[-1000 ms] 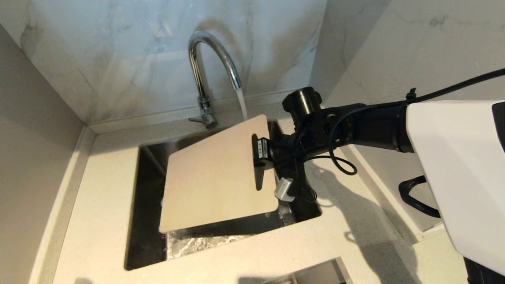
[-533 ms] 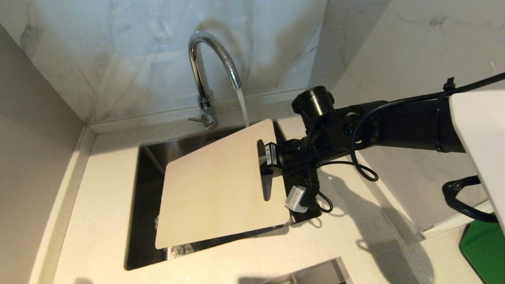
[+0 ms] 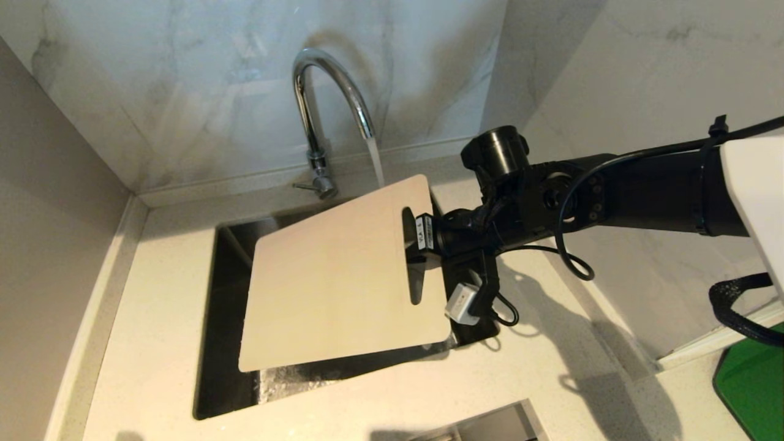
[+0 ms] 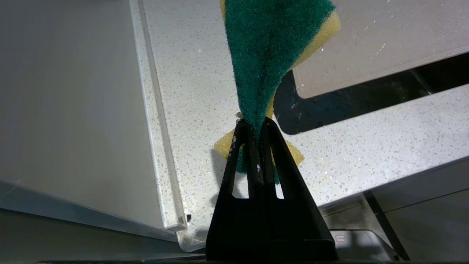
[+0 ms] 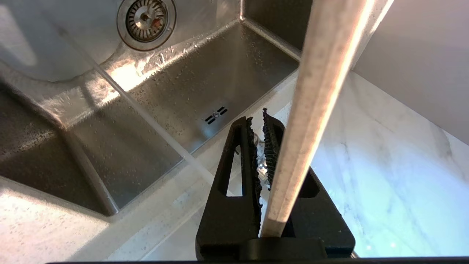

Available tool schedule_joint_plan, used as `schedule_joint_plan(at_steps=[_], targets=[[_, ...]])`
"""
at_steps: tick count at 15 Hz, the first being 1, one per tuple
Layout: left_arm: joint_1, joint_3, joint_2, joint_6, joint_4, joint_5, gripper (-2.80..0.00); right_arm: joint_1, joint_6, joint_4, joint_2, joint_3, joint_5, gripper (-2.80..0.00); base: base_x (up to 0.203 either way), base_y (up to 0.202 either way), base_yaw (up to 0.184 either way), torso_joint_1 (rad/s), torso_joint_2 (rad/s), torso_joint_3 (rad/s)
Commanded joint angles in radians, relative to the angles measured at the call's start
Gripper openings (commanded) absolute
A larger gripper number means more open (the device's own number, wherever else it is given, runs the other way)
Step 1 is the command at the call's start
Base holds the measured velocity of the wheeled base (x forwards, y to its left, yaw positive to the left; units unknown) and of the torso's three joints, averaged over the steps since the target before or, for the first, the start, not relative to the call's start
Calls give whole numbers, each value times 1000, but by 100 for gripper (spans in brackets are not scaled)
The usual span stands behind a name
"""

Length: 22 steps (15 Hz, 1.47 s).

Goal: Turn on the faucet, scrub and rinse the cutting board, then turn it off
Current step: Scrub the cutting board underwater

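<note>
The chrome faucet (image 3: 331, 86) is running, and its stream (image 3: 375, 160) falls by the far corner of the cutting board (image 3: 334, 275). My right gripper (image 3: 419, 244) is shut on the cream board at its handle-slot end and holds it tilted above the sink (image 3: 228, 367). In the right wrist view the board's edge (image 5: 322, 91) runs past the gripper (image 5: 258, 119). The faucet's thin lever (image 3: 304, 185) points left. My left gripper (image 4: 256, 123), outside the head view, is shut on a green and yellow sponge (image 4: 263, 55) over the speckled counter (image 4: 190, 73).
Marble walls (image 3: 184, 92) close in behind and to the right of the sink. The drain (image 5: 146, 20) lies in the wet steel basin. A green object (image 3: 750, 367) shows at the near right. A cutout (image 3: 490, 422) opens in the counter's front edge.
My right arm has carried the board a little to the right and flatter over the sink. Water keeps running. The green object at the near right has come into sight.
</note>
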Motion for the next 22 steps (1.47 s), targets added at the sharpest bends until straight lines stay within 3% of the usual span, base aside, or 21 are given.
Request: schedule_joint_plan(at_steps=[1, 10, 22], targets=[[0, 0, 1, 0, 0, 0, -280, -18, -16, 0, 31, -37, 10, -280, 0, 0, 0, 0, 0, 0], [0, 0, 1, 1, 0, 0, -280, -39, -16, 5, 189, -242, 71, -280, 0, 0, 0, 0, 0, 0], [0, 0, 1, 1, 0, 0, -280, -40, -16, 5, 211, -254, 71, -280, 0, 0, 0, 0, 0, 0]])
